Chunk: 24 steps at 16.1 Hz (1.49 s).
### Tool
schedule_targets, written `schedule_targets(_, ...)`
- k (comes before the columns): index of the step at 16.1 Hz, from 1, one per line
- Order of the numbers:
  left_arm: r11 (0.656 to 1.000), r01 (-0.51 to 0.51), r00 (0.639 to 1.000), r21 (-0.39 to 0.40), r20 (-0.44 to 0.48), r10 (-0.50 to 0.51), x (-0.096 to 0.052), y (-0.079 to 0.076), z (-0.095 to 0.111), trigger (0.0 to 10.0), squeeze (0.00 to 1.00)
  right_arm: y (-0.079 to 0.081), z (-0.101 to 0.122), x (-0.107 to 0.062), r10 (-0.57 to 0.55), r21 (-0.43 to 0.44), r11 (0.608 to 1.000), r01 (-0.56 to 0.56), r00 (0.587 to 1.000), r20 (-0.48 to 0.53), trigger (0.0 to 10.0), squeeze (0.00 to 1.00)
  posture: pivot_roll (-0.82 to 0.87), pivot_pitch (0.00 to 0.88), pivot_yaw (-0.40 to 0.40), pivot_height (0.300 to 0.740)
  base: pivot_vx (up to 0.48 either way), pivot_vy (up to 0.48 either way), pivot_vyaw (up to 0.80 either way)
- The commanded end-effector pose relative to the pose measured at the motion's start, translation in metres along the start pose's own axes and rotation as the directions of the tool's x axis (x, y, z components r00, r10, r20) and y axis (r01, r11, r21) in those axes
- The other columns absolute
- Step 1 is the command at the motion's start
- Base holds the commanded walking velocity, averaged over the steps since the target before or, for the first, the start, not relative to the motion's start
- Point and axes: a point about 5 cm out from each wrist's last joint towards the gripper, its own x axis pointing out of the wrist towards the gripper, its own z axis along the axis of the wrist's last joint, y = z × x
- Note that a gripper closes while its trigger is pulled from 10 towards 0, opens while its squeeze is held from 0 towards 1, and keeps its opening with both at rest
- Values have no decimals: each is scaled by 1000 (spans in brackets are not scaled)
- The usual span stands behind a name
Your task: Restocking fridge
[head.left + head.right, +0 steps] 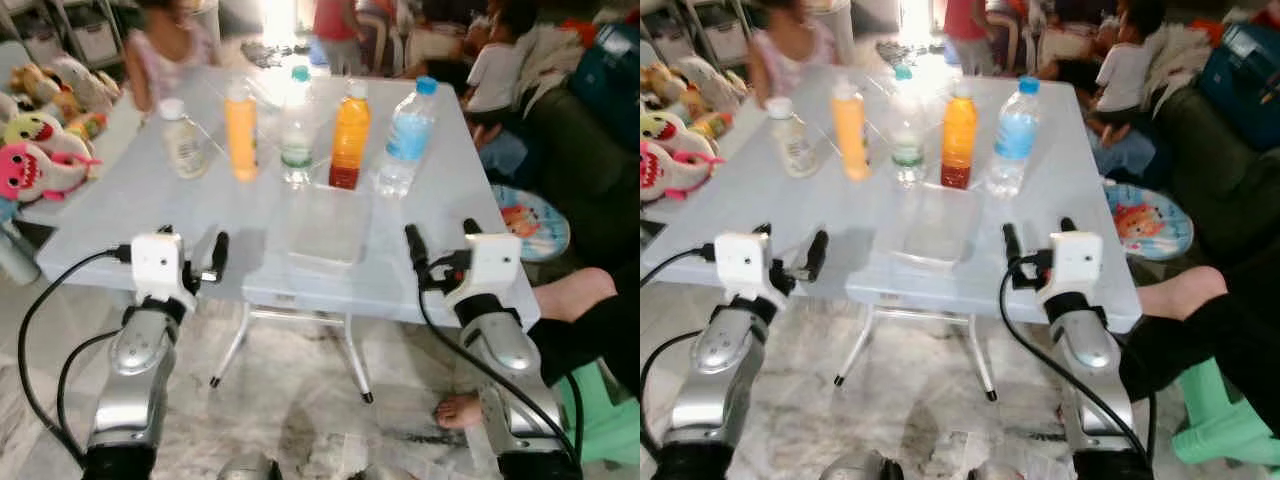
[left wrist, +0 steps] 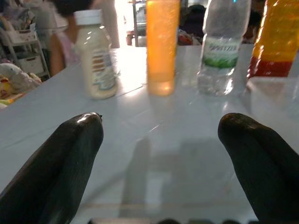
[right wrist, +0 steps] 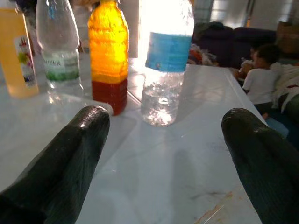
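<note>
We are holding the left end effector (image 1: 192, 255) over the tabletop's (image 1: 120, 215) near edge toward its left corner, fingers spread apart and gripping nothing. We are holding the right end effector (image 1: 440, 245) over the near edge toward the right corner, also spread apart. Five bottles are standing in a row along the far half: a white bottle (image 1: 183, 139), a pale orange bottle (image 1: 241, 130), a clear bottle (image 1: 297, 128), an orange-and-red bottle (image 1: 350, 137), and a blue-labelled water bottle (image 1: 406, 139). A clear tray (image 1: 330, 228) is lying just in front of them.
</note>
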Motion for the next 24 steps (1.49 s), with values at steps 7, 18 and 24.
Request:
schedule_targets(7,992,-24,997,128,-67,32,-21,21,-12,10000,0,-4,14,43,81,168,982,-81,997,7,10000,0,51,73,-34,740,0,0,-152)
schedule_targets(18,988,-91,995,127,-23,94,-22,30,-5,10000,0,11,28,15,123,32,991,-127,985,119,10000,0,38,8,-15,740,73,0,285)
schedule_targets(24,991,-81,997,105,15,80,-8,23,0,10000,0,18,33,9,140,-10,990,-141,980,144,10000,0,17,0,-12,740,328,0,504)
